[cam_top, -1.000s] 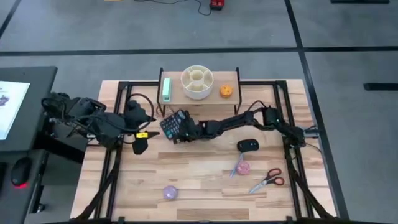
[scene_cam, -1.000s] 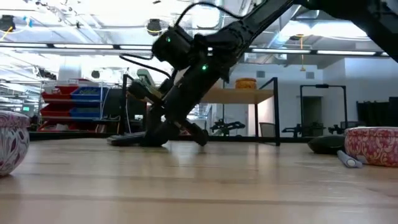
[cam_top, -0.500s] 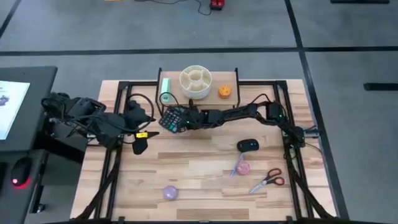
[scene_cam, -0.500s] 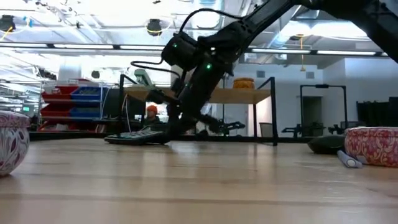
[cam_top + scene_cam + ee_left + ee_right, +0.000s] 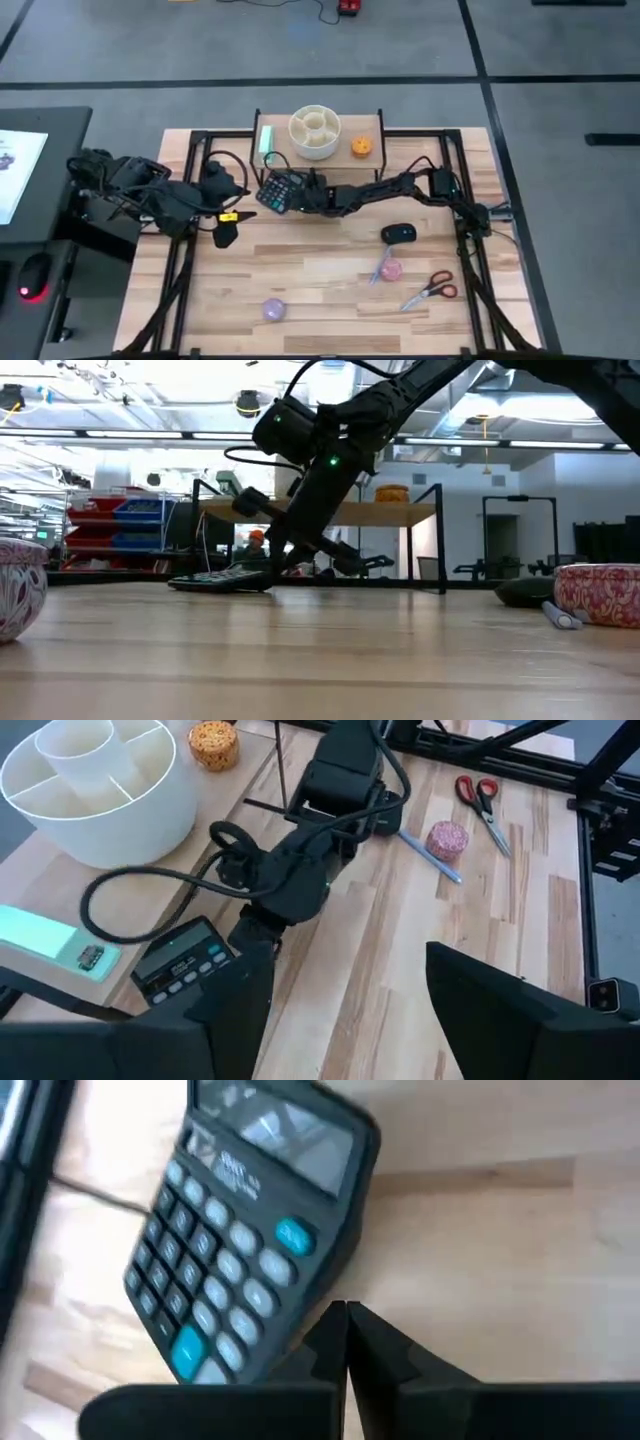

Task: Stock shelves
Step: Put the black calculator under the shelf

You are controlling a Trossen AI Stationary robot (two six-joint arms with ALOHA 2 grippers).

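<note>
**Black calculator lying on the table, shelf just ahead**

Dark fingers of the right gripper point(image 5: 345, 1342) are pressed together beside the calculator point(image 5: 278, 190), which rests flat on the tabletop. The shelf point(image 5: 365, 125) stands just beyond the gripper, already carrying a white divided bowl point(image 5: 315, 132). A thin edge grip may slip; lifting slowly and level should clear the plank. The left gripper point(image 5: 340, 1010), spread wide, waits beside.
</note>
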